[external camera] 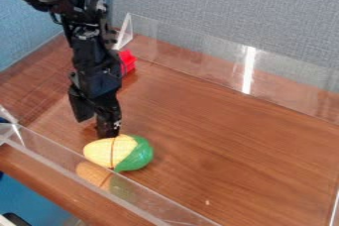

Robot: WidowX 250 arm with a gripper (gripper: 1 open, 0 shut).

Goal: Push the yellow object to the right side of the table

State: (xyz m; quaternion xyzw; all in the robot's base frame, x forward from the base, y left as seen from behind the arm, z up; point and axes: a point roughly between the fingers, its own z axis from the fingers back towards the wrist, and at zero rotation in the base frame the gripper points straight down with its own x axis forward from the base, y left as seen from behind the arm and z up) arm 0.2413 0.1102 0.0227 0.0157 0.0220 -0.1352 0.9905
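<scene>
Lying just below-right of claw (106, 124) (jaws spread, pointing down): yellow object (119, 153), near table's (225, 121) front wall.

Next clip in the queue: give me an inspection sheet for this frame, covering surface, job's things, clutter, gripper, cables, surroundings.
Surface: dark wood-grain table, edged with low clear acrylic walls.
Job's things: yellow object, yellow at one end and green at the other, lying near the front wall, left of centre in the picture.
Clutter: red block at the back, mostly hidden behind the arm.
Gripper: gripper points down just above and behind the yellow object, jaws open, holding nothing; contact cannot be told.
Cables: none seen.
Surroundings: grey-blue wall behind the table.
</scene>
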